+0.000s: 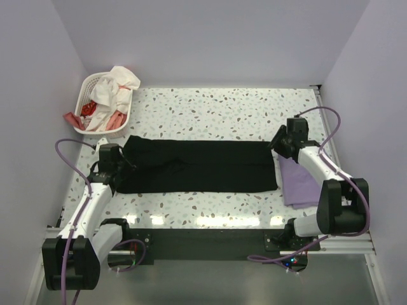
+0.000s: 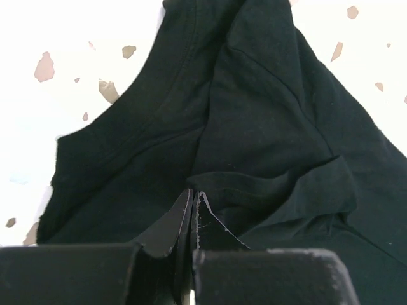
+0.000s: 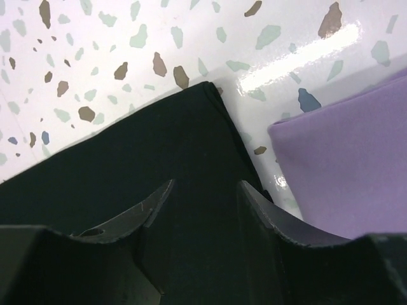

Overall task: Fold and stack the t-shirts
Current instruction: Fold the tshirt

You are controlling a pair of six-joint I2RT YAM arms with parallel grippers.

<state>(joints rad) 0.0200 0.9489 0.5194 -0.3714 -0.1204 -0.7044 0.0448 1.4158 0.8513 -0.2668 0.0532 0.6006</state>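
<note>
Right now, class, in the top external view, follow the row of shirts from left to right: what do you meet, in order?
Left gripper → black t-shirt → lavender t-shirt. The right gripper overlaps where the shirts meet, so it is left out.

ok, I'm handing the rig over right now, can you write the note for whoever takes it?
Left hand: shut, apparently pinching a fold at the left end of the black tee.
Right hand: open, fingers apart over the tee's right-end corner, gripping nothing.
Black tee: lies as a long band across the table, between the two hands.
Lavender tee: folded, on the table just beside the black tee's right end.
Done: lavender folded; black narrowed to a band.
Left: fold the black band short, then stack the two.
</note>
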